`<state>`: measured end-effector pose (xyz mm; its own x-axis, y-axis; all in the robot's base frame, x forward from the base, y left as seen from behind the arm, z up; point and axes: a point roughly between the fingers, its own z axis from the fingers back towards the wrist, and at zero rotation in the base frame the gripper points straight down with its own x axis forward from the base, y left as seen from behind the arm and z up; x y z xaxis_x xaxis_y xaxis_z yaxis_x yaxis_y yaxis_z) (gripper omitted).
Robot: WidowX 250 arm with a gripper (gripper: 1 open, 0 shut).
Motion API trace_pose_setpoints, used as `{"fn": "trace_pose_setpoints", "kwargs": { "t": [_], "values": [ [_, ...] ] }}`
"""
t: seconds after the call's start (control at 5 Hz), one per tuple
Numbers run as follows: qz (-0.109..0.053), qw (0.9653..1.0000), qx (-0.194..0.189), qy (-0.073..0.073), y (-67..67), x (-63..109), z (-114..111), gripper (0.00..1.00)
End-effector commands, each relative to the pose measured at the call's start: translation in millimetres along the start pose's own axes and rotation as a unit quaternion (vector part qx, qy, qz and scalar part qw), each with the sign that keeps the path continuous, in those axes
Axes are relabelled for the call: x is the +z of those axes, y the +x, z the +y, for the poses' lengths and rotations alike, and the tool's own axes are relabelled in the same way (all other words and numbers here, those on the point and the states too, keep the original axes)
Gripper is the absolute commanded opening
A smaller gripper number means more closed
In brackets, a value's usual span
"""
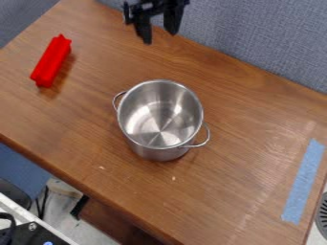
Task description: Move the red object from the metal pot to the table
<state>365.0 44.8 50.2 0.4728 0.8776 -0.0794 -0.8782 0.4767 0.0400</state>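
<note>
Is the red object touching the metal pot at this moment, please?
Apart. The camera view shows the red object lying on the table far left of the metal pot, bare wood between them.

Shiny steel pot point(160, 117) (mirror-smooth inside), wood-grain table point(255, 105), plastic-looking red object point(52, 60).

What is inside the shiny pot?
Nothing: the metal pot looks empty, with only its bare shiny bottom showing. The near inside wall is hidden behind the rim. The red object lies on the table.
</note>
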Motion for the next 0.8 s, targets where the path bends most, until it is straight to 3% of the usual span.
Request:
{"fn": "trace_pose_setpoints", "kwargs": {
  "t": [0.0, 0.2, 0.4, 0.6],
  "values": [
    [0.0, 0.998, 0.063, -0.002, -3.2, 19.0, -7, 1.0],
    [0.001, 0.9935, 0.114, 0.006, -5.9, 18.8, -13, 1.0],
    [-0.004, 0.9974, 0.07, 0.02, 20.3, 15.5, 20, 1.0],
    [0.01, 0.9994, 0.005, 0.033, 52.5, 18.2, 66, 1.0]
  ]
}}
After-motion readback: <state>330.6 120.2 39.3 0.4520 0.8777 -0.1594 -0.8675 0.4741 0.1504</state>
